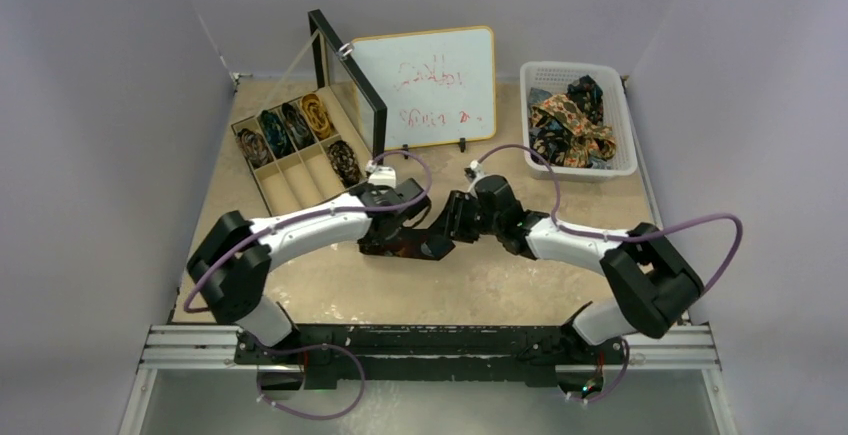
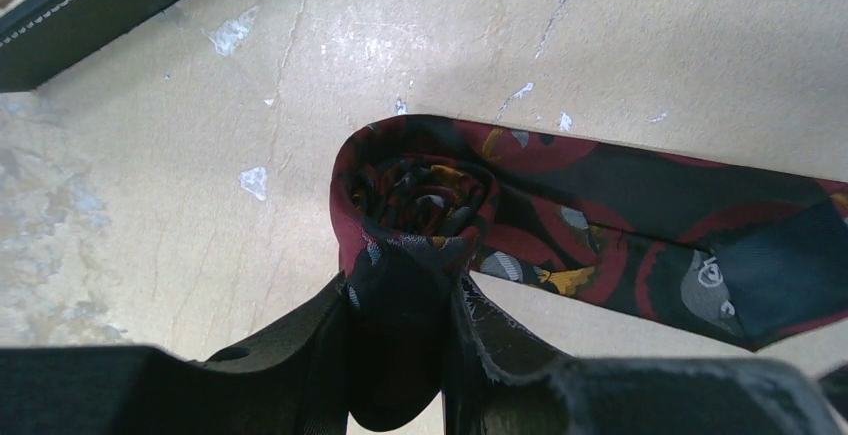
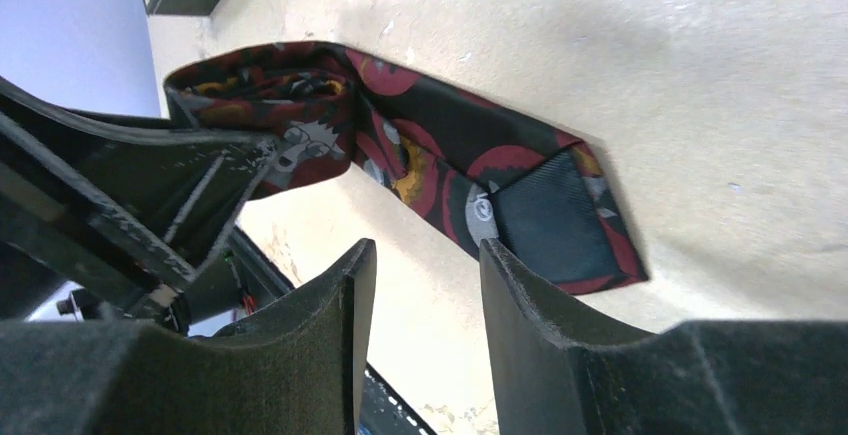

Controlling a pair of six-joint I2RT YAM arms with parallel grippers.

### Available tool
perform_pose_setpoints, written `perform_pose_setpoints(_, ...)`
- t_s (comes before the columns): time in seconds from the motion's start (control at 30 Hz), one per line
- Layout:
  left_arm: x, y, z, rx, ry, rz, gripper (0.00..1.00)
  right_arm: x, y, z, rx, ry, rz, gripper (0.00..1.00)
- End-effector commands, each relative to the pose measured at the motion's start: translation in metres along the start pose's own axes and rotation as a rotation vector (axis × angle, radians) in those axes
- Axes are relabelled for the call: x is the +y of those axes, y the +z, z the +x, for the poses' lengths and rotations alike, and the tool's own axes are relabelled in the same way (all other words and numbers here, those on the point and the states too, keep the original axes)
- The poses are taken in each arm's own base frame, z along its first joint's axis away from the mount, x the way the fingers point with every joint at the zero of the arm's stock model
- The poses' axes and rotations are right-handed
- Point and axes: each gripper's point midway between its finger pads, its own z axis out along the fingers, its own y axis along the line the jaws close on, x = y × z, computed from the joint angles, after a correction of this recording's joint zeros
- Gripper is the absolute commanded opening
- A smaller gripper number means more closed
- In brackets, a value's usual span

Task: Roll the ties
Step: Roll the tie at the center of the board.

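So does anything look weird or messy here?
Nothing spilled. The maroon tie is only partly rolled: the left gripper pinches its coil, while its tail lies loose. The table shows small white chips.

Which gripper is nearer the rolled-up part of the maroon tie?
Left. The left gripper is shut on the maroon tie right at its coil. The right gripper is open and hovers by the tie's loose flat end, apart from the coil.

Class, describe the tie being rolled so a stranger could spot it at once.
On the table, look at the middle, before the whiteboard. The tie is pinched in the left claw: maroon and black, half coiled, the only one outside the box and basket.
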Motion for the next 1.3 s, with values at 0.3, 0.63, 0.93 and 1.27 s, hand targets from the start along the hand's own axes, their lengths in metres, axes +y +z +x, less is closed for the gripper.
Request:
perform_pose_setpoints(0.3, -0.063, -0.002, 0.003, -0.061, 0.194, -0.098, 0.49, -0.035, -0.032, -0.028, -0.132, 0.07, 0.043, 0.51)
perform_pose_setpoints(0.63, -0.113, -0.026, 0.004, 0.023, 0.213, 0.248, 0.67, -0.029, -0.031, -0.017, -0.057, 0.064, -0.052, 0.63)
perform_pose_setpoints(0.93, -0.054, -0.074, -0.047, -0.035, -0.079, 0.567, 0.74, 0.0, -0.03, -0.017, -0.047, 0.028, -0.211, 0.68)
perform_pose_setpoints(1.27, -0.003, -0.027, -0.031, 0.045, -0.239, 0.718, 0.75, 0.035, 0.007, 0.002, 0.048, -0.018, -0.23, 0.66)
